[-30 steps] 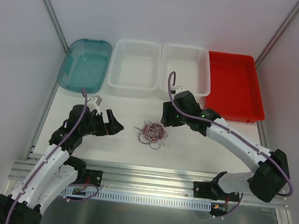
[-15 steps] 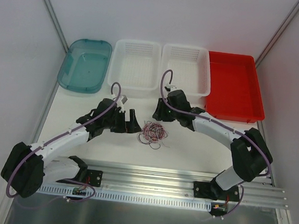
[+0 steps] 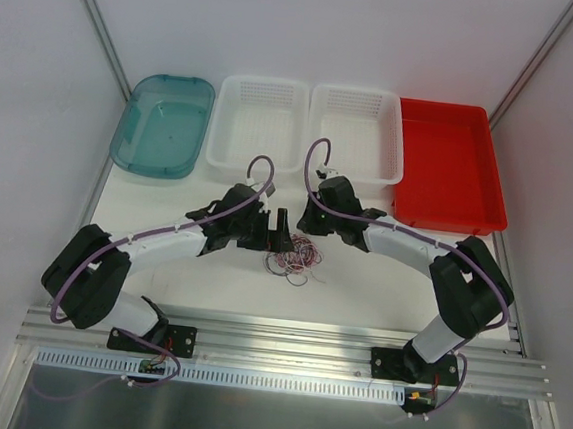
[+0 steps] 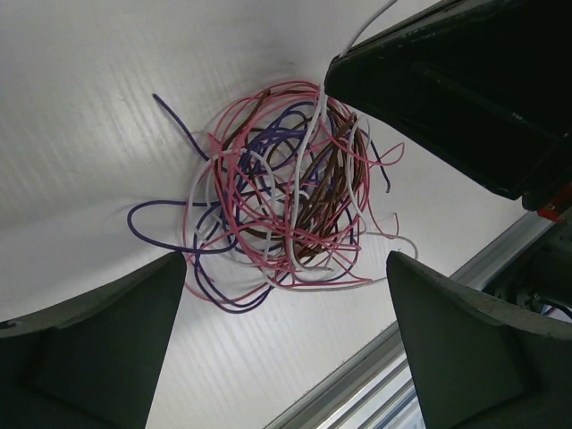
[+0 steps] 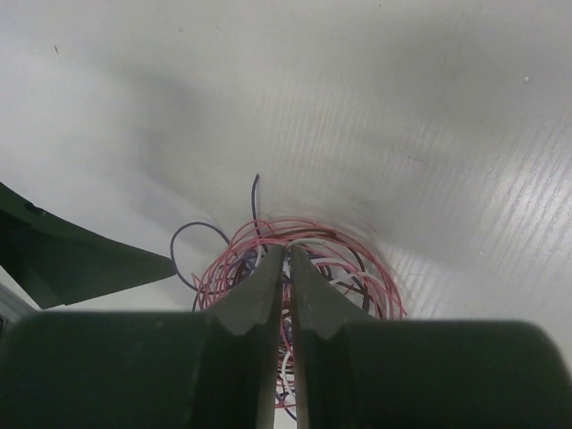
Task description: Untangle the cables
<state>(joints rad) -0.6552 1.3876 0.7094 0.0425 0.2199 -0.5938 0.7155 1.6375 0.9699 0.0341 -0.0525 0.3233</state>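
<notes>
**Ana:** The white table [image 3: 391, 284] stands inside plain white walls, with a metal rail [image 3: 286, 337] along its near edge. Beyond both grippers, at the far side, a teal tray [image 3: 163, 128], two white baskets [image 3: 259, 122] and a red tray [image 3: 451, 169] sit in a row. No cable lies in any of them.

**Ben:** So where are the cables?

**Ana:** The cables [image 4: 286, 188] lie in one ball on the table, between the two grippers. Pink, white, brown and purple strands loop through one another, and only a few loose ends stick out.

**Ben:** Then little is done.

**Ana:** By the look of it, nothing yet. No strand lies apart from the rest, so each one remains to be drawn out.

**Ben:** And the grippers?

**Ana:** The left gripper [image 4: 284, 259] gapes wide, with the ball just ahead of its tips and not touching them. The right gripper [image 5: 286, 252] has its fingers nearly together, leaving only a slit, and its tips are at the top of the ball. Whether a strand sits in that slit cannot be told.
</notes>
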